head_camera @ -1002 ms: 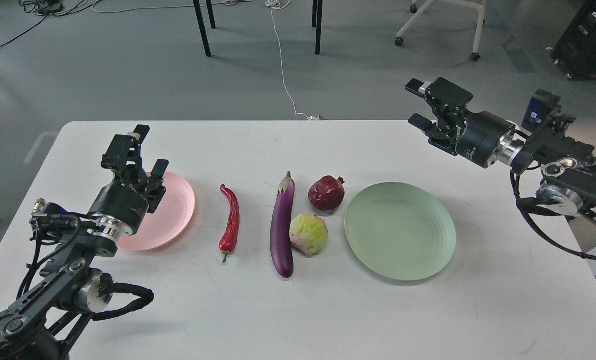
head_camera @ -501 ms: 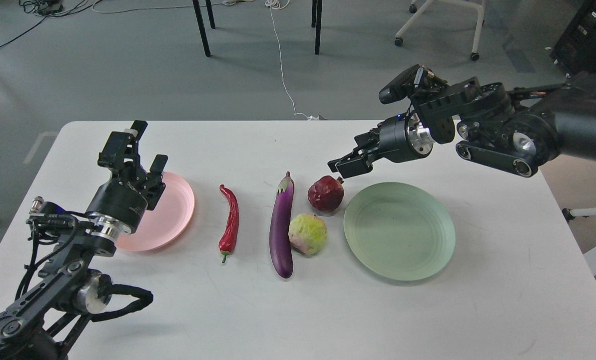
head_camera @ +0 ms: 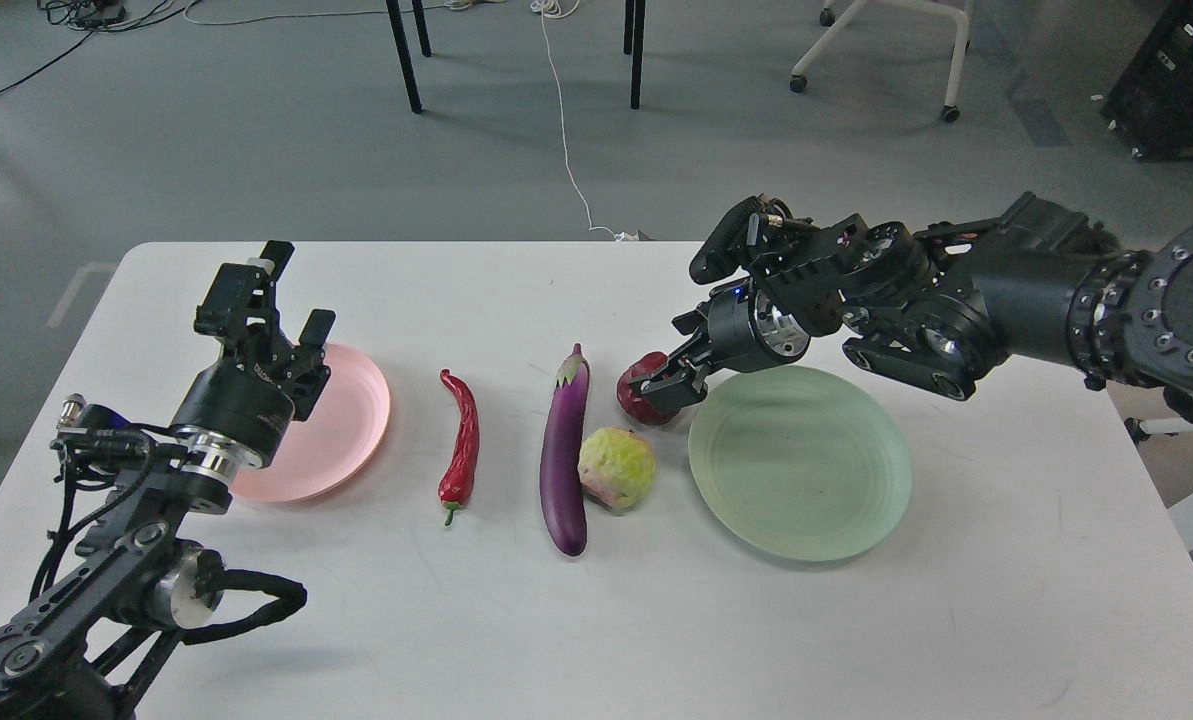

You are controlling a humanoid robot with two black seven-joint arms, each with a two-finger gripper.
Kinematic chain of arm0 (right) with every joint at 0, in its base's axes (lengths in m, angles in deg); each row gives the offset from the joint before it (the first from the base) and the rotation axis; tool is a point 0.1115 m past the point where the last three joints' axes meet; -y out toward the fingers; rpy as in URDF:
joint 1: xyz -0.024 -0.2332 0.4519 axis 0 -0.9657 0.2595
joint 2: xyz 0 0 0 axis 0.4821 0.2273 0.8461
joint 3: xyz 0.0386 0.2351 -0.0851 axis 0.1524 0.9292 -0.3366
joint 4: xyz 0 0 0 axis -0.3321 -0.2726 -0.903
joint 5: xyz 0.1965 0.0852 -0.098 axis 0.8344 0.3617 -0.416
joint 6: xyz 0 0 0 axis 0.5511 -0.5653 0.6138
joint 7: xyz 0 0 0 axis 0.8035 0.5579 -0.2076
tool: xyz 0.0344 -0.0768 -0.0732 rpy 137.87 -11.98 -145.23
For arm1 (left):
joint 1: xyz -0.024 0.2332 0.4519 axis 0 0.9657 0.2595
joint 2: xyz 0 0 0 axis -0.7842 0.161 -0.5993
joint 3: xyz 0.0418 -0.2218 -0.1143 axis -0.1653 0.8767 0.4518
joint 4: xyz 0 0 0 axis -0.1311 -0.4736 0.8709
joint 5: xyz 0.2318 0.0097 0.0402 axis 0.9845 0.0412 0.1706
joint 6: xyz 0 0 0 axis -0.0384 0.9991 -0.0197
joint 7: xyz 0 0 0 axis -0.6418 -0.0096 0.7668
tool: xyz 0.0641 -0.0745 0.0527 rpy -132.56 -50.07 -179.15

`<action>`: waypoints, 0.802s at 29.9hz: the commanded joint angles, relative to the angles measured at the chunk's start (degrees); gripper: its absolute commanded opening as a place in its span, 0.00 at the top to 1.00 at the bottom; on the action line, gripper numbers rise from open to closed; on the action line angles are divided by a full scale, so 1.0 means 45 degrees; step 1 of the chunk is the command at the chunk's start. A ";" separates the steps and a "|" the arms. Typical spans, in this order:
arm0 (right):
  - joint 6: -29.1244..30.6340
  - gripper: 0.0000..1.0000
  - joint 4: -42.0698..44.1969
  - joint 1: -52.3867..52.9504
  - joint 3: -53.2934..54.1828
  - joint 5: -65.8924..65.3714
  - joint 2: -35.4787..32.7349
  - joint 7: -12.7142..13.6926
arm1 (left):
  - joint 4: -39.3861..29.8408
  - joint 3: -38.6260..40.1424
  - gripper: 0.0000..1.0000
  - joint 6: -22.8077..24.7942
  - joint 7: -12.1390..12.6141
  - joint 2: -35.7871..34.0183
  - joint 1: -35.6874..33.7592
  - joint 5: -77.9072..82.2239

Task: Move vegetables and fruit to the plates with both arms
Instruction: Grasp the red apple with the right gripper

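The red chili pepper (head_camera: 461,440), purple eggplant (head_camera: 566,450), dark red pomegranate (head_camera: 635,392) and bumpy yellow-green fruit (head_camera: 616,467) lie in the middle of the white table (head_camera: 556,620). The pink plate (head_camera: 351,420) is to their left and the mint green plate (head_camera: 806,470) to their right; both hold nothing. My right gripper (head_camera: 674,362) is low over the pomegranate's right side, jaws apart, one finger across its front; the fruit rests on the table. My left gripper (head_camera: 281,300) is open and empty above the pink plate's left rim.
My right arm (head_camera: 956,300) reaches in over the green plate's far rim. Beyond the table's far edge are chair legs (head_camera: 406,60), a white cable (head_camera: 566,140) and grey floor.
My right arm has swung in from the far right and come down from above the pomegranate onto its right side. The left gripper has barely moved. No fruit or vegetable has moved.
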 commanded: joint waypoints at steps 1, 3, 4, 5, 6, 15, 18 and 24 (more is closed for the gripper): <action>-0.0428 0.05 0.0326 -0.0495 -0.0019 0.0019 0.0227 -0.0001 | -0.0001 0.0012 0.02 -0.0001 0.0001 0.0000 0.0000 -0.0001; -0.0623 0.05 0.0483 -0.0710 -0.0019 0.0019 0.0266 -0.0001 | -0.0021 0.0012 0.02 -0.0001 0.0001 0.0000 0.0000 -0.0001; -0.0682 0.05 0.0503 -0.0750 -0.0019 0.0019 0.0286 -0.0001 | -0.0021 0.0012 0.02 -0.0001 0.0001 0.0000 0.0000 -0.0001; -0.0721 0.06 0.0561 -0.0770 -0.0038 0.0019 0.0305 -0.0001 | -0.0040 0.0012 0.02 -0.0001 0.0001 0.0000 0.0000 -0.0001; -0.0741 0.06 0.0581 -0.0770 -0.0058 -0.0001 0.0305 -0.0001 | -0.0079 0.0012 0.02 -0.0020 0.0001 0.0000 0.0019 -0.0001; -0.0956 0.17 0.0874 -0.0867 -0.0741 0.0019 0.0423 -0.0001 | -0.0099 0.0012 0.02 -0.0020 0.0001 -0.0020 0.0019 -0.0001; -0.0975 0.41 0.0894 -0.0887 -0.0761 0.0019 0.0423 -0.0001 | -0.0138 0.0012 0.02 -0.0020 0.0001 -0.0098 0.0019 -0.0001; -0.0956 0.56 0.0913 -0.0867 -0.0761 0.0038 0.0403 -0.0001 | -0.0196 0.0012 0.02 -0.0020 0.0001 -0.0235 0.0019 -0.0001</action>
